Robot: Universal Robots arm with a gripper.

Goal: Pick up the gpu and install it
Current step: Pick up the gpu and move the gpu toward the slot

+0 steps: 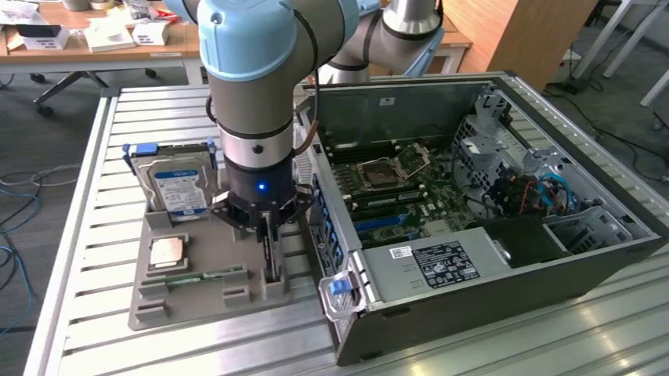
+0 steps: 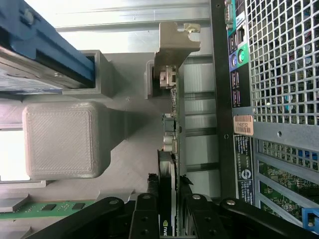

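Observation:
The gpu (image 1: 272, 257) is a thin dark card standing on edge in a slot of the grey holder tray (image 1: 209, 243), beside the open computer case (image 1: 585, 258). In the wrist view the gpu (image 2: 170, 134) runs away from the camera, and its pale metal bracket (image 2: 175, 42) is at the far end. My gripper (image 1: 263, 229) hangs straight down over the card. Its black fingers (image 2: 147, 209) press against both faces of the near end, so the gripper (image 2: 168, 204) is shut on the gpu. The card still sits in its slot.
On the same tray stand a silver hard drive (image 1: 178, 186) with a blue-white label, a processor chip (image 1: 168, 252) and a slim green memory stick (image 1: 209, 276). The case's rear panel (image 2: 239, 99) lies close alongside the card. The motherboard (image 1: 403, 196) lies exposed inside the case.

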